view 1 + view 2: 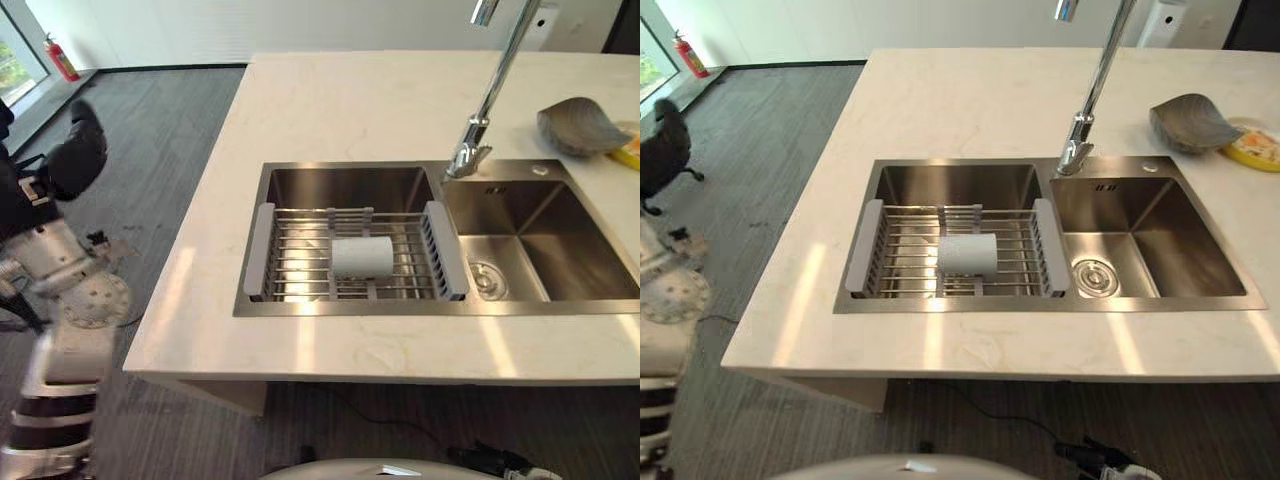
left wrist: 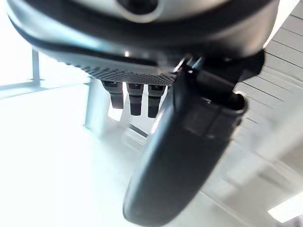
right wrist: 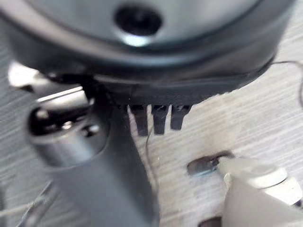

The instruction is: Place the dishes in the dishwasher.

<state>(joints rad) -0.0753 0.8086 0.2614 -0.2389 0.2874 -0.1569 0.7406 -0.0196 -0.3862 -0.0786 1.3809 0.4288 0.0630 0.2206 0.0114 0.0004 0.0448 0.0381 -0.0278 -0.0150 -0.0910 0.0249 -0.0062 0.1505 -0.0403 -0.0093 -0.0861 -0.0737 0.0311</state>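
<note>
A white cup lay on its side on the sink rack. The left hand was raised, the right hung low, both holding nothing (reach low and grip the cup's body squarely).

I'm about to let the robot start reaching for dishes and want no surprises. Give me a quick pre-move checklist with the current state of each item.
1. Cup lies on its side on the drying rack in the left basin, nothing on top of it: ok.
2. Faucet stands behind the divider between the basins, not over the cup: ok.
3. Left hand holds nothing, fingers straight: ok.
4. Right hand holds nothing, fingers straight, above the floor: ok.
5. Grey bowl on the counter's far right, apart from the sink: ok.
6. Dishwasher position and door state: cannot tell.
</note>
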